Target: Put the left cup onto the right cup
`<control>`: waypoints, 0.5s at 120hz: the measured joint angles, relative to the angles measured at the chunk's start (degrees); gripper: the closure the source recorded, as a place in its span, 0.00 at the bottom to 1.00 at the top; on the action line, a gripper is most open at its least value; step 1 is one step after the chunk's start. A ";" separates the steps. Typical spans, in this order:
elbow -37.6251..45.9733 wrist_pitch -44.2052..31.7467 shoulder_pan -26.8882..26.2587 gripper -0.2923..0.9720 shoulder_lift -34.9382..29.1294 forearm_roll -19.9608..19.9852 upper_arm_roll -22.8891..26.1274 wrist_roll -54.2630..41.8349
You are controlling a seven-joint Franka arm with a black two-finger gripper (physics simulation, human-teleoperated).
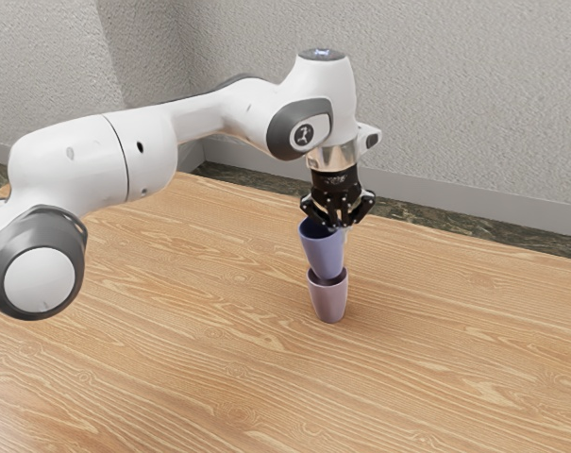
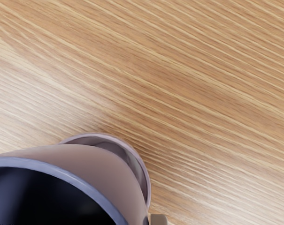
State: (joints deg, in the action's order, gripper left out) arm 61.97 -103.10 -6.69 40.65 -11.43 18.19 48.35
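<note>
Your pincer (image 1: 335,225) is clamped on the rim of the upper cup (image 1: 323,253), which hangs just under the hand with its base already entering the mouth of the lower cup (image 1: 328,302). The lower cup stands upright on the wooden table (image 1: 172,359), near its middle.

You look to be at the seating step, so keep the descent slow and straight. The held cup leans a little, its top toward the exterior view's left, and that lean is your main risk: push down crooked and you may shove the lower cup sideways or tip it. Level the hand first if you can, then lower until the taper stops the cup, and only then let go. Lift straight up afterwards so the fingers do not drag the rim.

Both cups are plain tapered tumblers, lavender-grey, smooth and without handles. From the wrist, the held cup (image 2: 76,161) shows a dark inside and a bluish lip, with the lower cup's rim (image 2: 125,149) curving just beyond its wall.
</note>
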 joint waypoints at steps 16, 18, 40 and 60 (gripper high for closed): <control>0.09 -0.06 0.04 0.85 0.20 0.00 0.00 -0.03; 0.10 -0.07 0.06 0.85 0.24 0.00 0.00 -0.03; 0.22 -0.09 0.10 0.85 0.35 0.05 0.00 -0.06; 0.35 -0.11 0.10 0.85 0.56 0.11 0.00 -0.06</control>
State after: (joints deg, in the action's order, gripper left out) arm 62.32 -103.21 -6.59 41.21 -11.32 18.19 48.29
